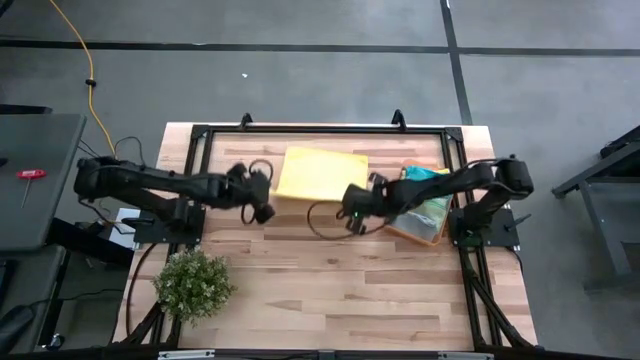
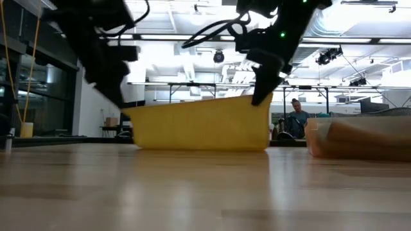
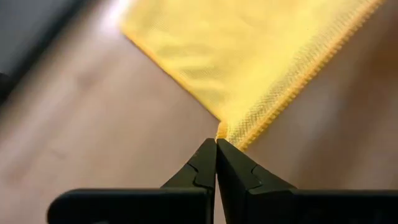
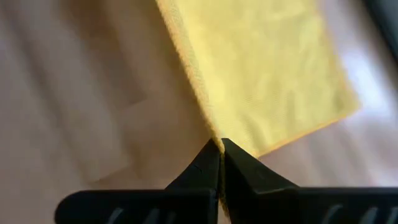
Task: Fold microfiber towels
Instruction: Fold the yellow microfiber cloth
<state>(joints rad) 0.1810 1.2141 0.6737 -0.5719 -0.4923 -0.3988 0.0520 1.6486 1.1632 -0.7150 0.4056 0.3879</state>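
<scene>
**Pinched corners, level lift**

Left gripper (image 3: 216,140) and right gripper (image 4: 221,142) are each clamped tight on a near corner of the yellow towel (image 1: 320,174), raised over mid-table. Best carry both corners evenly across to the far edge.

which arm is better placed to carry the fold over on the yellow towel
Neither clearly; it looks like a job for both. The left hand is shut on one near corner of the yellow towel, the right hand on the other, holding that edge raised above the table.
</scene>
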